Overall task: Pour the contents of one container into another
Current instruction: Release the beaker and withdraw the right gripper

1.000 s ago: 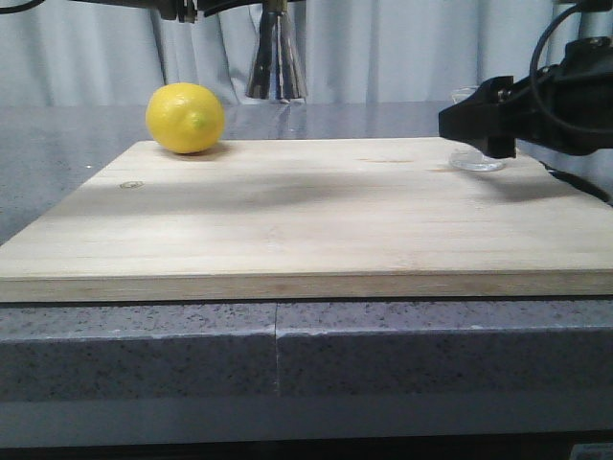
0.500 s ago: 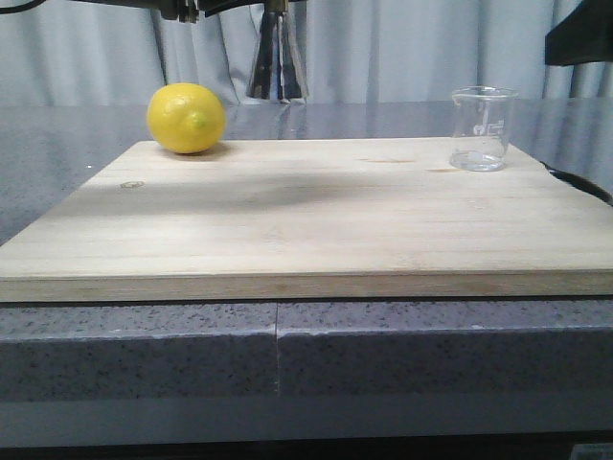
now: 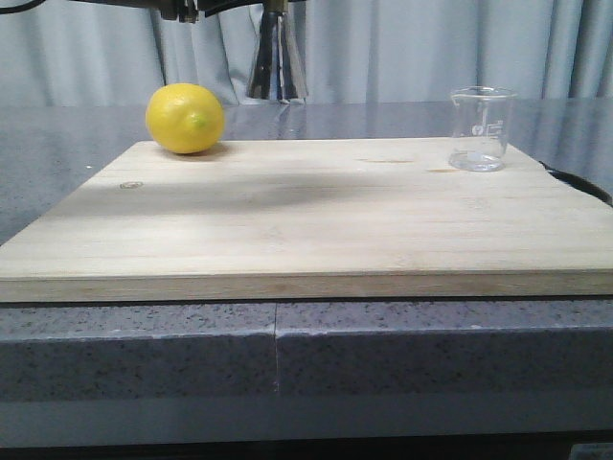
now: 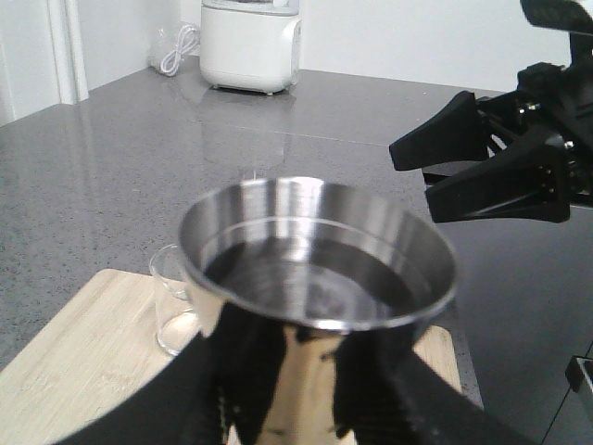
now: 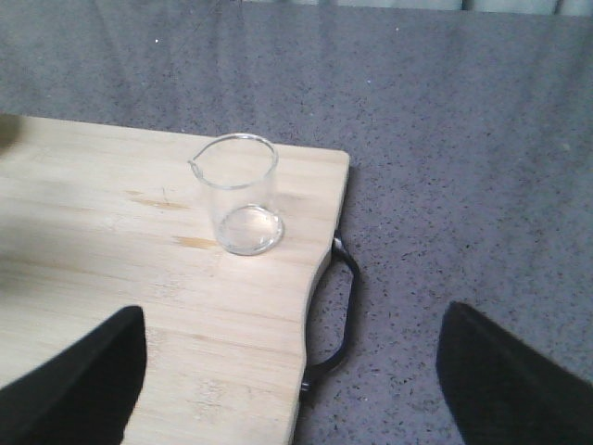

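Clear glass beaker [image 3: 482, 128] stands upright on the board (looks empty); steel jigger [image 4: 315, 297] held aloft.

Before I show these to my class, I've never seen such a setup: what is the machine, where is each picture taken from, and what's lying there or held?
It is a robot with two arms, each ending in a pincer. One camera looks forward over the table; the other two sit on the wrists. On the wooden board lie a lemon and an upright glass beaker, which looks empty. The left pincer is closed on a steel jigger, held above the board. The right pincer is open above the board, holding nothing, its black fingers wide apart, and it also shows in the left wrist picture.
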